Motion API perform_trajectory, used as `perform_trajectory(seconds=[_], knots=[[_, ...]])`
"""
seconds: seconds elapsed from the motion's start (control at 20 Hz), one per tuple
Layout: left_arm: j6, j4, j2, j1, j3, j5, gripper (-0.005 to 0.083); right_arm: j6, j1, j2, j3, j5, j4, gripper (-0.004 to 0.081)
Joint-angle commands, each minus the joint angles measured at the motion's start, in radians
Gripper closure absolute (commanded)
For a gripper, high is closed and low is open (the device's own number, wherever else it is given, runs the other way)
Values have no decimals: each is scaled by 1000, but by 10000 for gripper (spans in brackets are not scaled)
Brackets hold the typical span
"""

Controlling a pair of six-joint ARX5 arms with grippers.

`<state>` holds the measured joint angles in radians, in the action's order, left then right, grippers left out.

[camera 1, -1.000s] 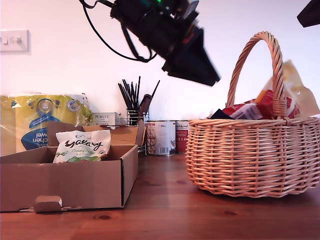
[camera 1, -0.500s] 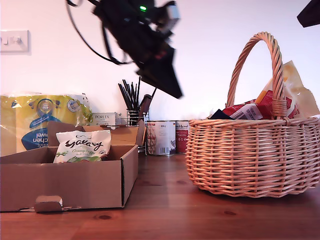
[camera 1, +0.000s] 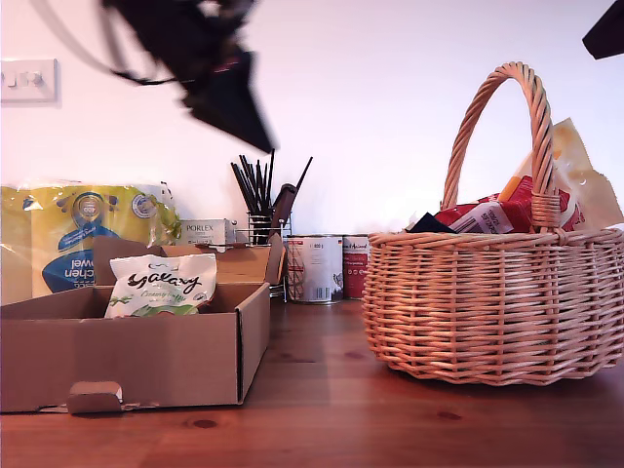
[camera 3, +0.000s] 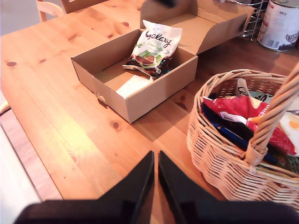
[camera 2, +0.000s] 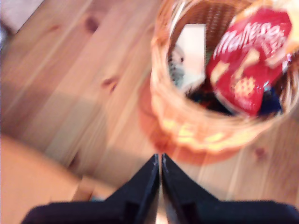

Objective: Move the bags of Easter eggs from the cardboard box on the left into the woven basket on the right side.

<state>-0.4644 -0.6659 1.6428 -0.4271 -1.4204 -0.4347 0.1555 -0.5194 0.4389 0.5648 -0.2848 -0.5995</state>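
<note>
A white Galaxy bag [camera 1: 161, 285] [camera 3: 155, 44] stands upright in the cardboard box [camera 1: 146, 356] [camera 3: 154, 91], with a dark bag [camera 3: 148, 63] lying at its foot. The woven basket [camera 1: 497, 302] [camera 3: 224, 154] [camera 2: 187, 126] holds several bags, among them a red Maltesers one [camera 2: 250, 56] [camera 1: 512, 207]. My first gripper [camera 2: 160, 161] [camera 1: 261, 144] is shut and empty. It is motion-blurred, high above the box at the exterior view's upper left. My second gripper [camera 3: 155, 158] is shut and empty, high over the table near the basket. Only a dark piece of its arm [camera 1: 606, 29] shows in the exterior view.
Behind the box stand a yellow-and-blue paper-towel pack [camera 1: 88, 229], a white Porlex carton [camera 1: 205, 231], a wire holder of black utensils [camera 1: 261, 200] and two tins [camera 1: 317, 268] [camera 3: 282, 23]. Bare wooden table [camera 1: 322, 390] lies between box and basket.
The first arm has swept from beside the basket's handle toward the exterior view's left, ending above the box. Bags, box and basket have not moved.
</note>
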Motion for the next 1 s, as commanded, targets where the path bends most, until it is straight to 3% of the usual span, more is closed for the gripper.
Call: perform_trajectory(seconds=[0.0,0.3,0.4,0.65,0.7,0.75,0.85,0.9,0.95], knots=[[42,58,-61,32,107,0,793,1,-3,12,6,5,5,783],[92,241,-299,210,439,-1,793,1,-4,48,6,6,11,783],[18,248,-330,256,467,-2,793,1,-4,49,6,7,12,783],[-16,252,-306,332,467,-9,750,1,-3,49,6,7,12,783],[-32,273,-304,333,467,-9,677,1,-4,49,6,7,12,783],[-59,307,-301,333,467,-8,545,1,-3,49,6,7,12,783],[-140,399,-301,333,467,14,207,1,-4,49,6,7,11,783],[-164,436,-301,331,467,21,124,1,-4,49,6,6,11,783],[-222,470,-301,325,466,21,112,1,-4,49,6,7,11,783]])
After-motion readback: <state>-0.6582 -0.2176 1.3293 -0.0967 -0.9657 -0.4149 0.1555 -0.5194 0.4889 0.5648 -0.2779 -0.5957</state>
